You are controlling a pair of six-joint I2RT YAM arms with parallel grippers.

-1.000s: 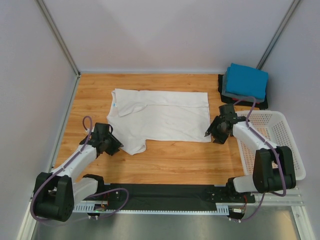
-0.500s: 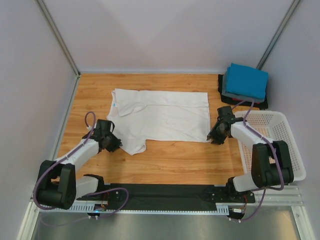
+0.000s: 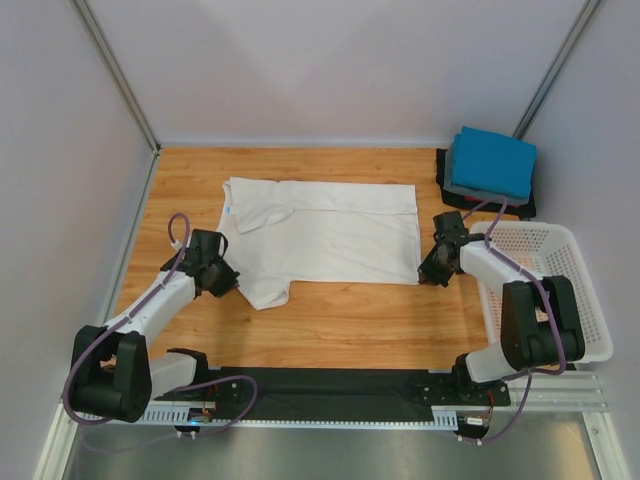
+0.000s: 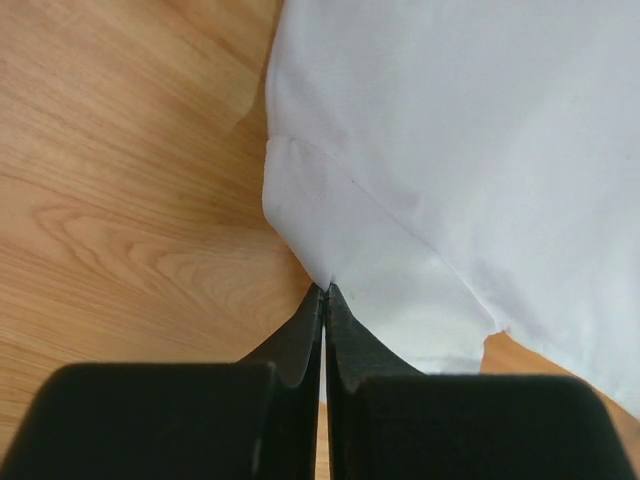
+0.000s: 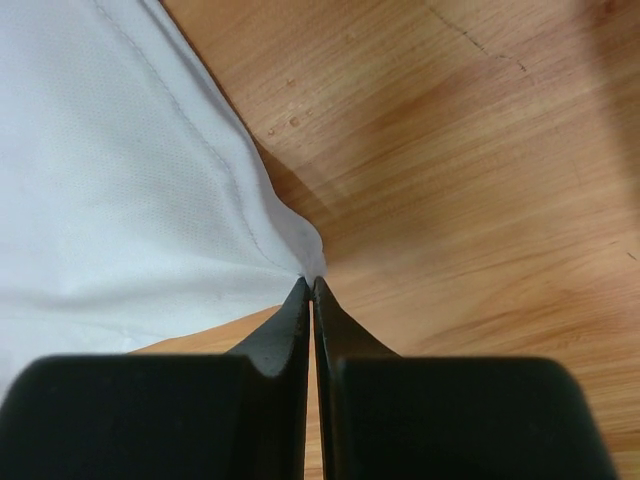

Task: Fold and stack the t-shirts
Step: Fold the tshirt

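Top view: white t-shirt (image 3: pixel 330 235) lies spread flat on the tabletop (image 3: pixel 350 320), collar to the left, hem to the right, far long edge folded inward. Stack of folded t-shirts (image 3: pixel 490 162), blue on top with grey and black under it, sits at the far right corner just beyond the basket (image 3: pixel 570 300). Left tool (image 3: pixel 228 283) is at the near sleeve; right tool (image 3: pixel 428 272) is at the near hem corner.

Left wrist view: the left tool's jaws are pressed together with no gap, and the sleeve's edge runs into the tips, so I read this as a pinch on the cloth.

Right wrist view: jaws likewise closed tight, the hem corner (image 5: pixel 300 262) drawn to a point at the tips, pinched.

Handling, as a judgement: the cloth is thin, light and limp, and will sag and drape between the two holds. It is not fragile, but it may slip from so shallow a pinch. Corners and seamed edges are the best grips. Both ends should be lifted together, keeping the near edge taut, to carry it over toward the far edge.
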